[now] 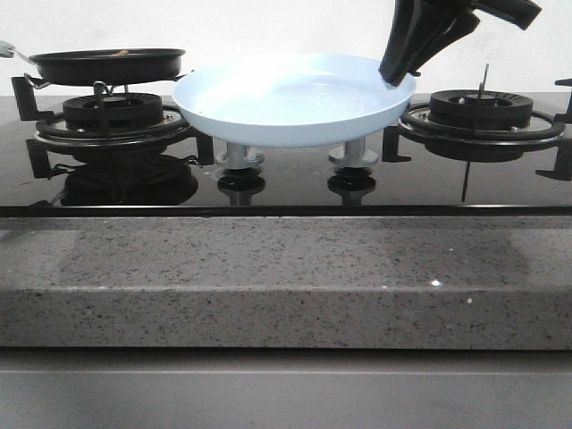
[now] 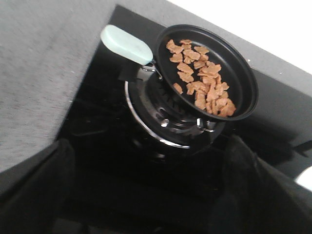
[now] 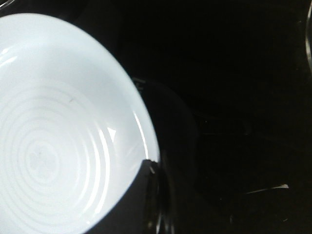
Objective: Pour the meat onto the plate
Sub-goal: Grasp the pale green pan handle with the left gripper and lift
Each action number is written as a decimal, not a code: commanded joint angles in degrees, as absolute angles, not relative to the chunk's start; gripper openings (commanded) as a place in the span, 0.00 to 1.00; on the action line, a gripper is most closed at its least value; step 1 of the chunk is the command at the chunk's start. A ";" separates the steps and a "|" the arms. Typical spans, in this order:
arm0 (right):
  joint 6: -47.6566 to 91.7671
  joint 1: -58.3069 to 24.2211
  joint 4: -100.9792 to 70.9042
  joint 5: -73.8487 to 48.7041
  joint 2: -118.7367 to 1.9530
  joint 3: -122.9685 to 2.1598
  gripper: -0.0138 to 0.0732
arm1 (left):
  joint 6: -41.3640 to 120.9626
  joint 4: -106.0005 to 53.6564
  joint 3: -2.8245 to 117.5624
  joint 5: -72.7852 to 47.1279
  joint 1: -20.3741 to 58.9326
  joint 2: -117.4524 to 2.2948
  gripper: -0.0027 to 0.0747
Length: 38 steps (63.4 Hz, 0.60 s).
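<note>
meat (image 2: 202, 80): thin tan-brown strips in black pan (image 2: 243, 80) | plate (image 1: 295, 103): pale-blue, bare, ringed | right fingers (image 1: 399, 71) clamp plate rim | left fingers: open, empty

Open air above the frying pan (image 1: 107, 64); the plate (image 1: 295, 98) crowds its right side.

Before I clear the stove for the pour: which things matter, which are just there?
Needed: meat, frying pan holding it, plate, right gripper at its rim.
Just there: right burner, stone counter.
</note>
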<state>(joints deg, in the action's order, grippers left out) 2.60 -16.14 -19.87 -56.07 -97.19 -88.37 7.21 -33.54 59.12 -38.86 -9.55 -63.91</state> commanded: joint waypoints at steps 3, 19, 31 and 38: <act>3.19 -16.03 -21.64 -53.61 -94.11 -89.72 0.08 | 18.58 -53.10 64.20 -42.65 -12.41 -69.15 0.82; 3.19 -16.03 -21.64 -53.61 -94.11 -89.72 0.08 | 29.66 -75.49 67.56 -51.32 -21.71 -81.22 0.82; 3.19 -16.03 -21.64 -53.61 -94.11 -89.72 0.08 | 30.73 -78.40 71.60 -53.65 -23.04 -88.78 0.82; 3.19 -16.03 -21.64 -53.61 -94.11 -89.72 0.08 | 30.73 -79.18 73.52 -54.24 -22.93 -91.80 0.82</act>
